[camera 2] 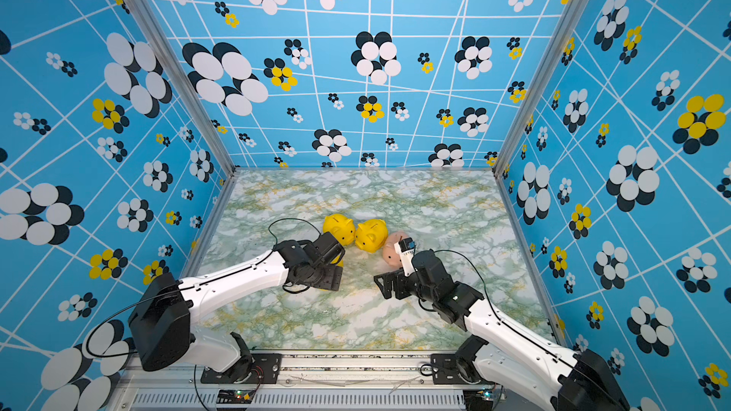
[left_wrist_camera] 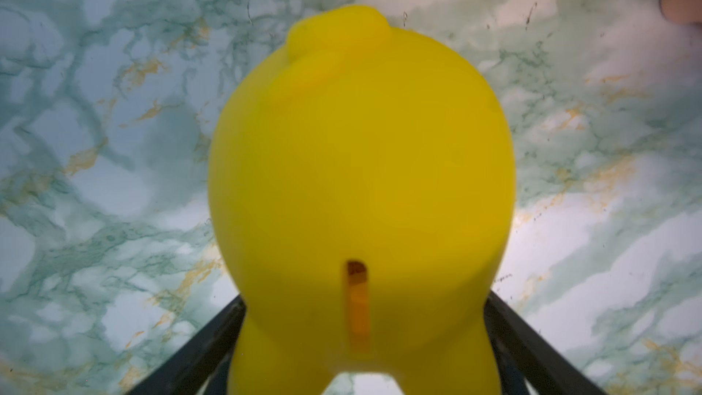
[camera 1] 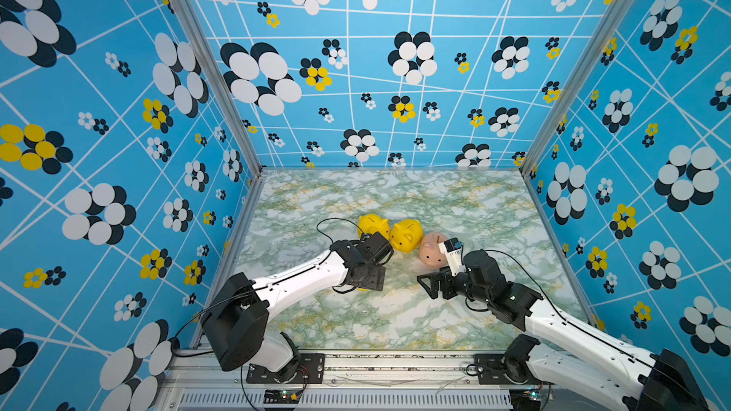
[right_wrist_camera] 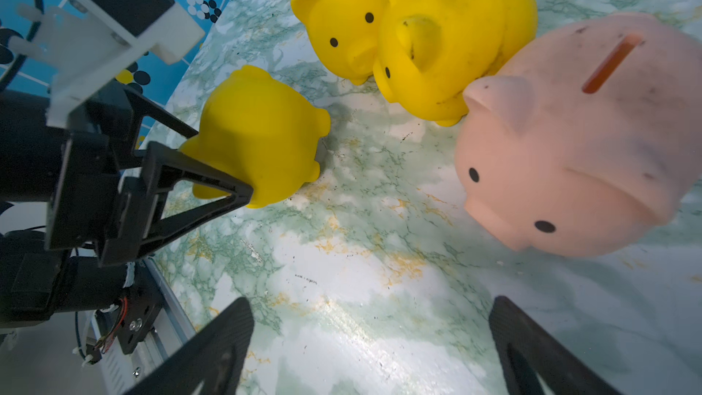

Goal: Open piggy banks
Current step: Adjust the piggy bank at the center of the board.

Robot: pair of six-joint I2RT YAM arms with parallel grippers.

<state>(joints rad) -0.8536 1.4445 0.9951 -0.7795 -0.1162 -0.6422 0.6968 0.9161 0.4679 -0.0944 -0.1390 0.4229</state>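
In a top view, 3 piggy banks stand in a close row mid-table [camera 1: 395,322]. The middle yellow bank [camera 1: 406,236] is at 4 o'clock of the rear yellow bank [camera 1: 374,225]. The pink bank [camera 1: 432,250] is at 4 o'clock of the middle one. At the pink bank's 6 o'clock the right gripper [camera 1: 424,288] gapes empty.

Left wrist view: the left gripper [left_wrist_camera: 364,300] is closing on a 4th yellow bank [left_wrist_camera: 361,169], smooth, with its coin slot [left_wrist_camera: 357,298] facing the camera.

Right wrist view: the standing banks show black dot eyes and scuffed plastic.

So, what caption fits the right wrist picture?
Left gripper closes on one yellow piggy bank; two yellow banks and a pink bank stand before the open right gripper.
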